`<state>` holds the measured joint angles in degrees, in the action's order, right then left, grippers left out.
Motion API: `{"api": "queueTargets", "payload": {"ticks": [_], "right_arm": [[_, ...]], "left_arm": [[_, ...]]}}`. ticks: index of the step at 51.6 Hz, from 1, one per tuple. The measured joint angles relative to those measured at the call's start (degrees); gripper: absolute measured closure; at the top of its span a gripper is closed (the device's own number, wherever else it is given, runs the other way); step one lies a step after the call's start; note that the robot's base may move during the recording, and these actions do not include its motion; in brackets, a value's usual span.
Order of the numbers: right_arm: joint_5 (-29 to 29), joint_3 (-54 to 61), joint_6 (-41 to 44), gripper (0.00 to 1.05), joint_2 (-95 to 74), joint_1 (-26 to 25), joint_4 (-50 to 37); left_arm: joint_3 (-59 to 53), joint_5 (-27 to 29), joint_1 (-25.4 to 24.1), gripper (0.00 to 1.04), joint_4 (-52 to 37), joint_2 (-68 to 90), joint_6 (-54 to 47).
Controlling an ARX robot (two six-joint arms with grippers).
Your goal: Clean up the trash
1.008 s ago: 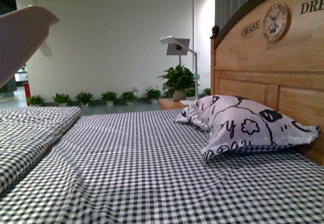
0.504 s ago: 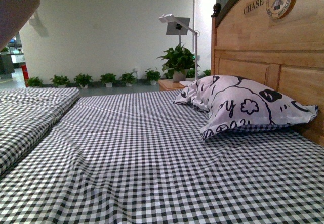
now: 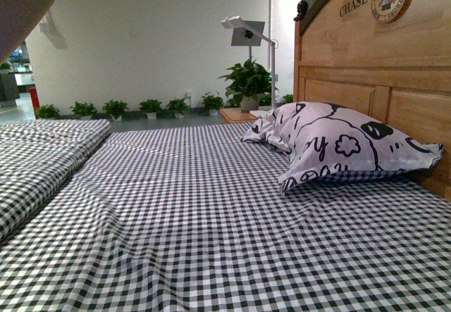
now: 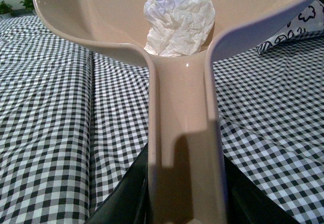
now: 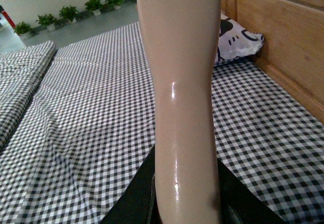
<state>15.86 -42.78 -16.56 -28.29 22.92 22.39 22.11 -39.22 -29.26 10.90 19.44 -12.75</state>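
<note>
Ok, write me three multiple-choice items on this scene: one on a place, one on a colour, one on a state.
1. Where is the crumpled trash?
A. Inside the pan of the dustpan
B. On the checked sheet
C. On the pillow

2. What colours is the sheet on the bed?
A. Plain blue
B. Black and white checks
C. Red stripes

3. How is the dustpan's handle held?
A. Lying loose on the bed
B. Leaning on the headboard
C. Gripped by the left hand

Answers:
1 A: in the left wrist view the white wad sits in the pan, at the mouth of the handle.
2 B: every view shows small black-and-white squares.
3 C: the dark fingers flank the handle's base, with the bed well beneath the pan.
</note>
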Motion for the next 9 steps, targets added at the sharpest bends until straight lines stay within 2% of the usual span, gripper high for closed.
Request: {"api": "queueTargets", "payload": {"ticks": [9], "right_arm": [[0.0,0.0,0.0,0.85,0.0,0.0,0.0]], "left_arm": [[0.0,0.0,0.0,0.78,0.0,0.0,0.0]]}}
